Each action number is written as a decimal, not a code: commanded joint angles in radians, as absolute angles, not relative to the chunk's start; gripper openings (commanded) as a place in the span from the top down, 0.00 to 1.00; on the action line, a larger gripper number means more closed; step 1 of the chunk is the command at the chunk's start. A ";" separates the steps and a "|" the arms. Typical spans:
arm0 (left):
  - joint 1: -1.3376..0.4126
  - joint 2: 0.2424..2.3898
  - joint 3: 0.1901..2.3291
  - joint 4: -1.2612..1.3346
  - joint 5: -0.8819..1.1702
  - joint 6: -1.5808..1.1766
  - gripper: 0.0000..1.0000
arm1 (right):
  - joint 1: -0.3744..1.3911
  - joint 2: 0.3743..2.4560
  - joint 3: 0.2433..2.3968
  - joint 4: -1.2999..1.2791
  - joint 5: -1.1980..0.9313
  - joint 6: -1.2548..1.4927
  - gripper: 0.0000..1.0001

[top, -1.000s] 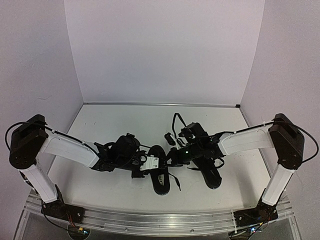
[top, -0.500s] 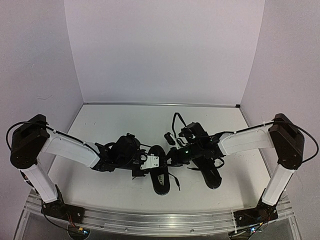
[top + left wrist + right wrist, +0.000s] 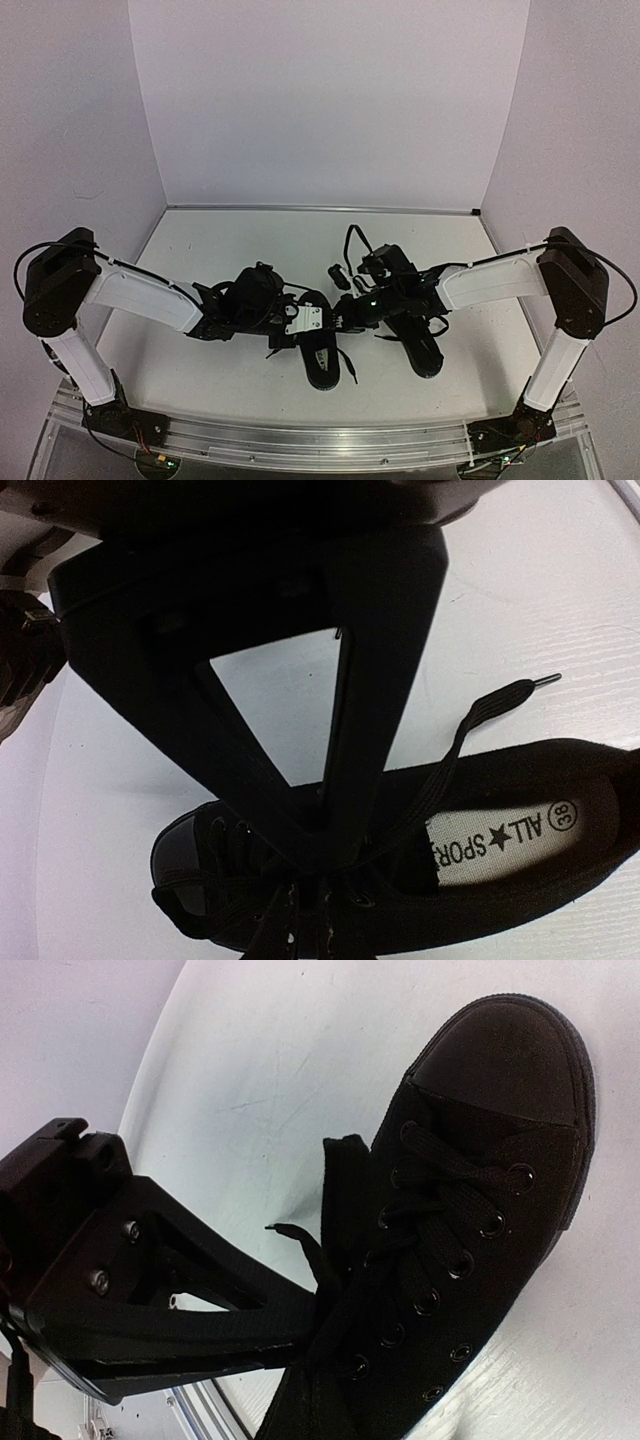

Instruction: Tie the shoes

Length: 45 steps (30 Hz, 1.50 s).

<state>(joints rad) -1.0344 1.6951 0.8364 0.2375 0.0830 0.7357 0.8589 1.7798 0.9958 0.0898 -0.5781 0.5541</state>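
Sliding the left gripper (image 3: 292,322) slightly rightward over the last second, onto the lacing of the labelled shoe (image 3: 322,355), which lies mid tabletop (image 3: 250,240) just beside the other shoe (image 3: 418,345). Keeps the left jaws pinched together at the eyelets, apparently on a lace (image 3: 470,730) whose free end trails away. Leaves the right gripper (image 3: 312,1325) parked at the other shoe, jaws closed, hold on any strand unclear. Points to pulling the ends taut; no knot yet.

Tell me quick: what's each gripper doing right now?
Left gripper: jaws closed on the labelled shoe's lace.
Right gripper: jaws closed, apparently pinching a lace end.
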 commanded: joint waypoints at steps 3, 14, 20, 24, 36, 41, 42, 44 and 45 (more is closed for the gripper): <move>-1.037 1.720 0.877 0.266 0.083 0.738 0.92 | 0.863 1.756 1.006 0.126 -0.600 0.559 1.00; -1.037 1.746 0.874 0.315 0.096 0.704 1.00 | 0.863 1.753 0.997 0.148 -0.621 0.567 1.00; -1.037 1.751 0.852 0.360 0.091 0.682 1.00 | 0.862 1.758 0.984 0.173 -0.654 0.580 1.00; -1.037 1.747 0.843 0.367 0.090 0.678 1.00 | 0.844 1.731 0.962 0.173 -0.653 0.586 0.91; -1.037 1.741 0.840 0.360 0.096 0.687 1.00 | 0.756 1.721 0.929 0.151 -0.577 0.625 0.70; -1.038 1.727 0.840 0.323 0.107 0.698 1.00 | 0.760 1.809 0.957 0.146 -0.624 0.622 0.82; -1.039 1.722 0.838 0.313 0.107 0.702 1.00 | 0.763 1.815 0.960 0.149 -0.634 0.617 0.83; -1.039 1.714 0.836 0.300 0.102 0.708 1.00 | 0.770 1.820 0.970 0.153 -0.651 0.606 0.84; -1.039 1.710 0.834 0.295 0.102 0.711 1.00 | 0.773 1.823 0.973 0.159 -0.661 0.602 0.84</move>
<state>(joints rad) -1.0344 1.7424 0.8374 0.3139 0.0866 0.7014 0.7575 1.8140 0.9264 0.1394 -0.6175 0.6238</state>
